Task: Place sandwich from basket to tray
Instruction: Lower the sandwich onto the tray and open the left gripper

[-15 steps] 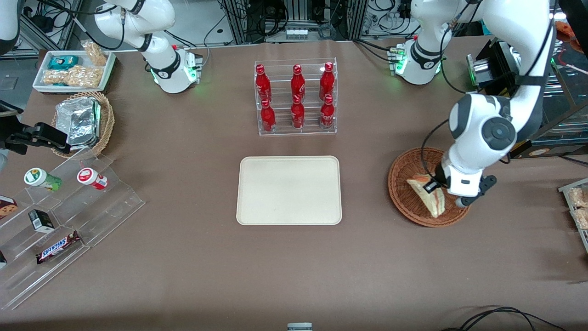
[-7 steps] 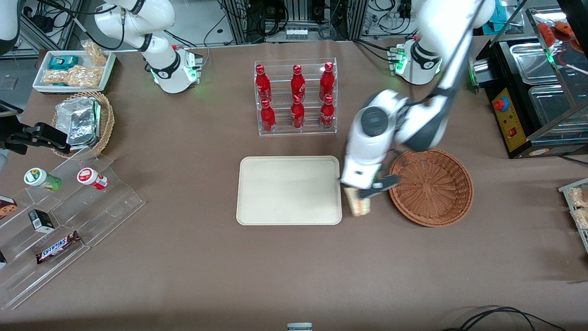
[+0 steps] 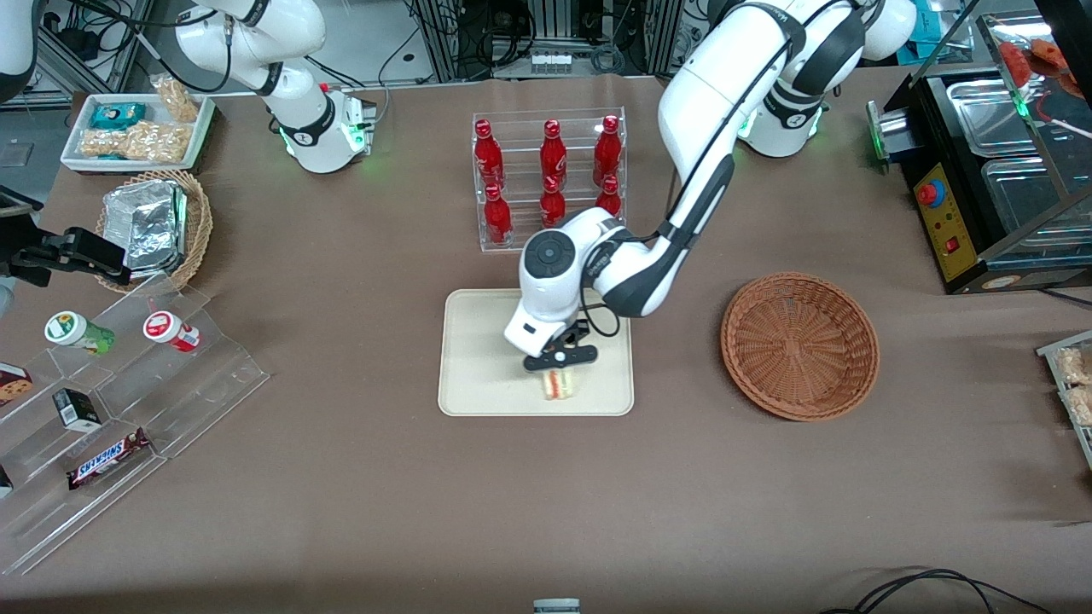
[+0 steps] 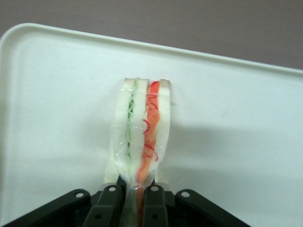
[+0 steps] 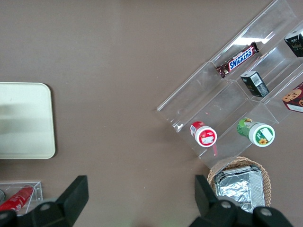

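Observation:
The left gripper (image 3: 560, 362) hangs over the cream-beige tray (image 3: 478, 375), in the part of it nearer the front camera, and is shut on the sandwich (image 3: 559, 384). In the left wrist view the black fingers (image 4: 110, 208) pinch the wrapped wedge (image 4: 139, 137) on edge, with its green and red-orange filling layers showing, just above the tray's pale surface (image 4: 236, 142). The reddish-brown wicker basket (image 3: 799, 345) stands empty toward the working arm's end of the table.
A clear rack of red bottles (image 3: 550, 179) stands farther from the front camera than the tray. Toward the parked arm's end are a tan basket with foil packs (image 3: 158, 226), a white snack tray (image 3: 136, 130) and a clear stepped display (image 3: 111, 401).
The gripper carried the sandwich sideways from above the basket past the tray's edge, and now holds it over the tray. The basket is left empty.

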You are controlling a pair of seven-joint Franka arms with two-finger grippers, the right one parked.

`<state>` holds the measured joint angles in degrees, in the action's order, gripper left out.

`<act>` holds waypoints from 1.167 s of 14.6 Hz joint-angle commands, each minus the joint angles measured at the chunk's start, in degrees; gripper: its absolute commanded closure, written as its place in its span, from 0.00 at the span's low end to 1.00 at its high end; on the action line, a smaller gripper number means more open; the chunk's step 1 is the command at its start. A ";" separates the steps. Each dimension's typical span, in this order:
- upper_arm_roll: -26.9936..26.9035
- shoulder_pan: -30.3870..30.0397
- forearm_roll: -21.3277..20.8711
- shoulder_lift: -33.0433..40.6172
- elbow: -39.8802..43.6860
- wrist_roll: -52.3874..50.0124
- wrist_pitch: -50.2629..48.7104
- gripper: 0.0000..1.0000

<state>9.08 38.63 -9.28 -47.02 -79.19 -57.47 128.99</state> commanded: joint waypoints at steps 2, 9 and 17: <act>1.12 -0.49 -0.74 -1.14 2.28 1.31 -1.02 0.00; 1.20 -8.99 1.27 13.94 0.27 1.30 -20.14 0.00; 1.03 -31.40 4.18 34.79 -7.03 22.73 -45.12 0.00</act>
<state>9.28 12.22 -6.10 -17.24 -83.14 -39.30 86.66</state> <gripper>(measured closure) 0.000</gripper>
